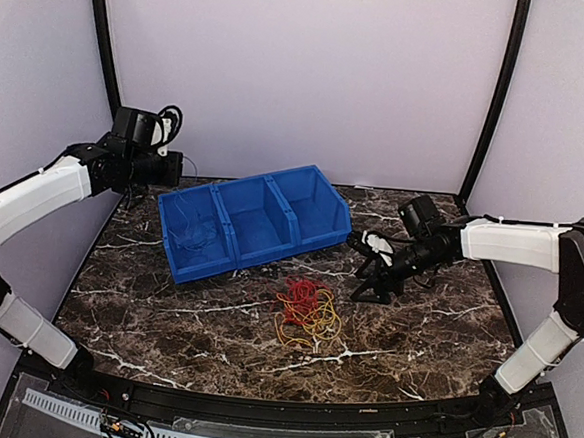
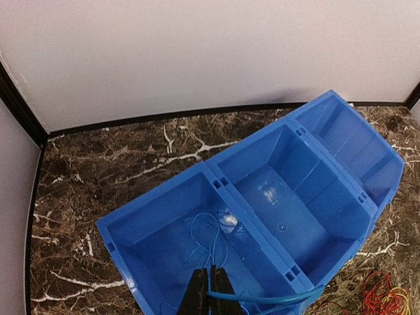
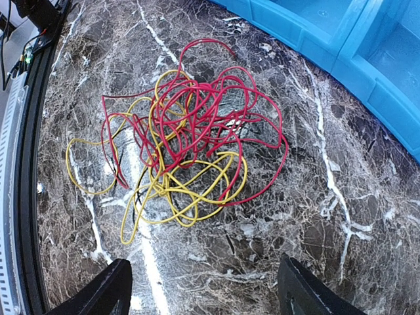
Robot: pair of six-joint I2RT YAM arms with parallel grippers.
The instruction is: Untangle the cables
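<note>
- My left gripper [image 2: 210,296] is clenched on a blue cable [image 2: 262,298] over the nearest compartment of the bin [image 2: 157,195]. The strand trails to its right across the wall and may snag if I pull.
- My right gripper [image 3: 203,285] hangs released, with the red and yellow tangle [image 3: 187,141] just ahead. Closing there risks pinching both colours and tightening the knot.

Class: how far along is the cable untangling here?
Done: a blue cable lies freed in the blue bin's left compartment. In hand: the shut left end effector pinches a blue strand above it. Left: red and yellow cables lie tangled on the table, ahead of the open right end effector.
</note>
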